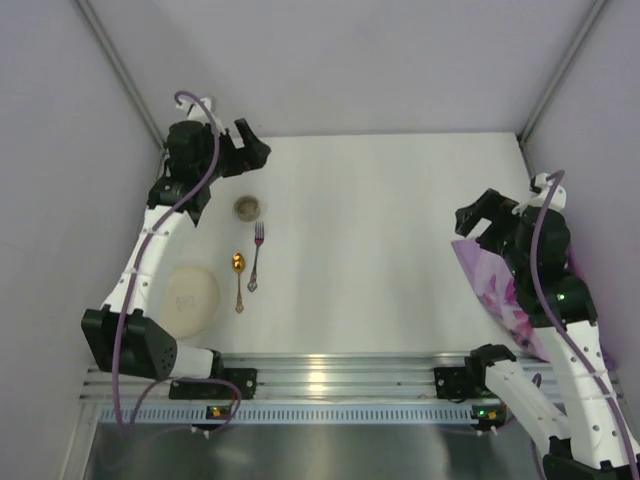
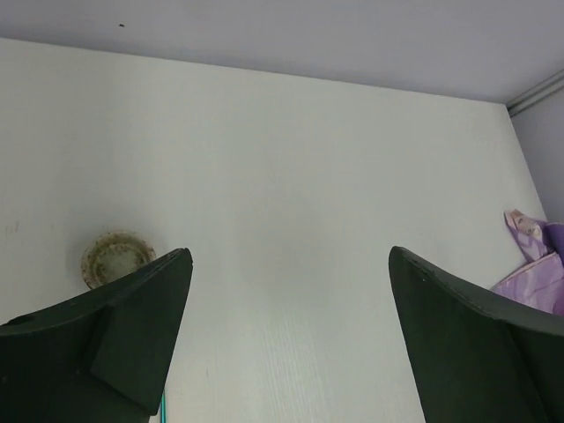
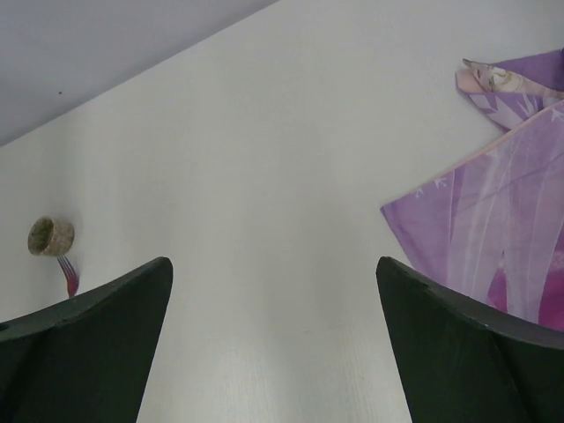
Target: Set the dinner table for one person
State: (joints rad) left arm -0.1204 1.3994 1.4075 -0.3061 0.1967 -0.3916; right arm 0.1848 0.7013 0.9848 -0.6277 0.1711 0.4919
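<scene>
From above, the white tabletop (image 1: 380, 230) fills the middle of the booth, running from the arm bases to the back wall. On its left side sit a small speckled cup (image 1: 246, 207), a fork (image 1: 257, 256) and a gold-bowled spoon (image 1: 238, 280) lying side by side just apart, and a pale round plate (image 1: 190, 298) near the front edge. The left claw (image 1: 258, 150) hangs at the far left corner, beyond the cup. The right claw (image 1: 472, 222) is over the right side, above a crumpled purple placemat (image 1: 497, 290) at the right edge.

In the left wrist view, the left claw (image 2: 291, 300) is spread wide, its 2 dark fingers (image 2: 132, 317) released with only bare tabletop (image 2: 291, 176) between them. The cup (image 2: 115, 257) peeks out beside the left finger, and the placemat (image 2: 538, 269) shows far right.

In the right wrist view, the right claw (image 3: 275, 300) is also spread and holds nothing. The tabletop (image 3: 264, 159) lies below, with the placemat (image 3: 493, 220) to the right and the cup (image 3: 50, 235) and fork (image 3: 69, 278) far left.
</scene>
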